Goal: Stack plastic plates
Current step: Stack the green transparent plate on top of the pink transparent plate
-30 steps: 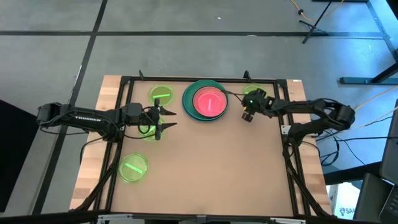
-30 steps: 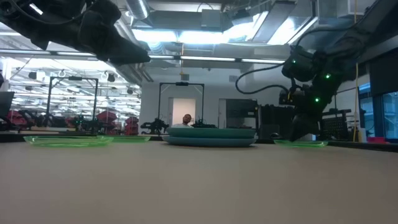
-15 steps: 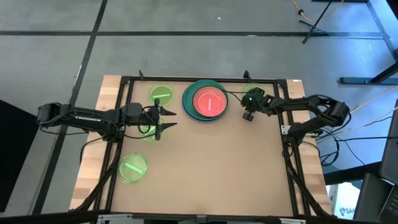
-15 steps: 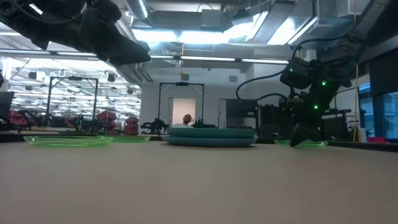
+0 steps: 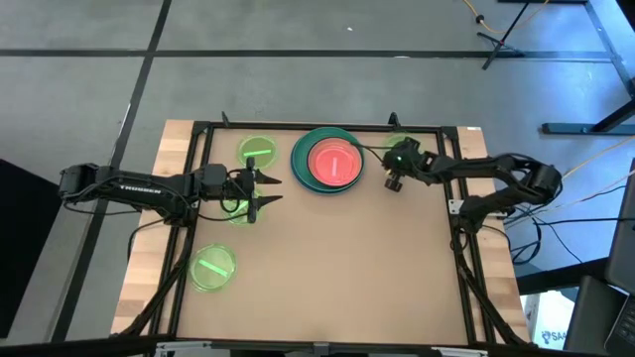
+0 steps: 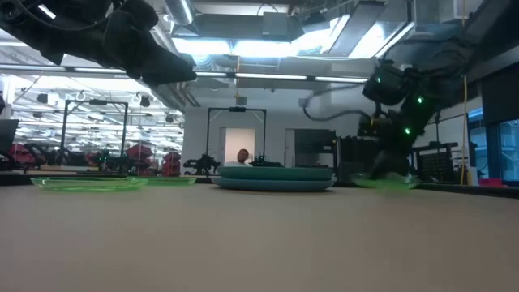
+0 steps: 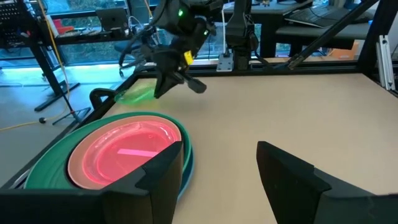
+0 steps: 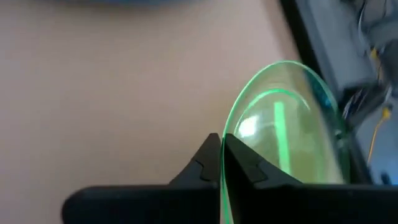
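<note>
High view, desk seen from above. My right claw (image 5: 394, 181) sits at the far right of the desk, just right of the central stack. Its two fingers (image 8: 210, 163) are pressed together on the rim of one neon-green plate (image 8: 292, 124), which the right wrist view shows pinched at its edge and tilted off the desk surface (image 8: 112, 99). In the low view this same green plate (image 6: 383, 182) lies low beside the stack, under the right claw (image 6: 388, 158).

My left claw (image 5: 260, 188) hovers over the left part of the desk, its fingers (image 7: 163, 167) spread apart with nothing between them. It points toward the stack.

Plates counted in the high view:
- One stack at far centre, topped by one small pink plate (image 5: 334, 163). It rests inside a large teal plate (image 5: 302, 149). A thin blue edge shows beneath the teal rim in the left wrist view (image 7: 186, 171). How many further plates lie hidden within the stack I cannot tell.
- One loose green plate (image 5: 256, 152) at far left, just left of the stack.
- One green plate (image 5: 236, 206) partly covered by my left claw.
- One green plate (image 5: 212, 267) at near left, well apart from the others.
- One green plate in my right claw, giving four green plates in all.

In the low view the stack (image 6: 274, 177) appears as a flat teal band at centre, with green plates to its left (image 6: 87, 183).
</note>
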You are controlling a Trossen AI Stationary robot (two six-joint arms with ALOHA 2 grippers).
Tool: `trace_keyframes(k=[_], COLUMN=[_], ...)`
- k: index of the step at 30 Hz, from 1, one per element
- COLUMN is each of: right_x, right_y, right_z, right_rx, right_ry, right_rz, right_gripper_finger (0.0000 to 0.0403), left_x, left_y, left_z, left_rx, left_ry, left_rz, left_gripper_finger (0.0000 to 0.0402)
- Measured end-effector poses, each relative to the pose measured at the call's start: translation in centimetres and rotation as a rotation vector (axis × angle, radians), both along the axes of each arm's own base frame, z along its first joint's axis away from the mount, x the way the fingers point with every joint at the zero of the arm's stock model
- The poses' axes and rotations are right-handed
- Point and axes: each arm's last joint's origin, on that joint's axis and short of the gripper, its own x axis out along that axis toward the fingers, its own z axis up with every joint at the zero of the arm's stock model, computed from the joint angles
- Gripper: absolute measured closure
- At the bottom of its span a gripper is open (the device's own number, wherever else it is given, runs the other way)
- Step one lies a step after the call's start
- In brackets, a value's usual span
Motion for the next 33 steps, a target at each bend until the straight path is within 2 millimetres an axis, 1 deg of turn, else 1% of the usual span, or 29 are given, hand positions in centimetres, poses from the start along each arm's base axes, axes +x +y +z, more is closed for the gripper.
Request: trace_keyframes(k=[7,9,13,16,20,23,27,30,33], right_x=[3.7,4.9,6.7,7.8,9.1,9.8,10.3,10.4,10.5], right_y=[2.1,2.8,4.2,4.9,5.3,5.2,5.0,4.9,4.9], right_z=[3.2,3.7,4.0,3.8,2.8,1.8,0.5,-0.2,-0.3], right_rx=[-0.072,-0.082,-0.076,-0.066,-0.027,-0.024,0.014,0.044,0.049], right_ry=[-0.126,-0.196,-0.331,-0.403,-0.476,-0.501,-0.521,-0.509,-0.523], right_rz=[0.147,0.212,0.340,0.413,0.511,0.524,0.489,0.465,0.452], right_gripper_finger=[0.0402,0.0402,0.0402,0.0402,0.0402,0.0402,0.0398,0.0379,0.0338], left_x=[0.0,0.0,0.0,0.0,0.0,0.0,0.0,0.0,0.0], left_y=[0.0,0.0,0.0,0.0,0.0,-0.2,-0.3,-0.3,-0.3], left_z=[0.0,0.0,0.0,0.0,0.0,0.0,0.0,0.0,0.0], left_rx=[0.000,0.000,0.000,-0.001,-0.002,-0.008,-0.001,0.001,0.016], left_ry=[0.000,0.000,-0.001,0.000,-0.001,-0.002,-0.001,-0.001,0.002], left_rz=[0.000,0.000,0.000,0.000,-0.001,-0.017,-0.020,-0.016,-0.005], left_gripper_finger=[0.0202,0.0202,0.0202,0.0202,0.0202,0.0202,0.0202,0.0202,0.0202])
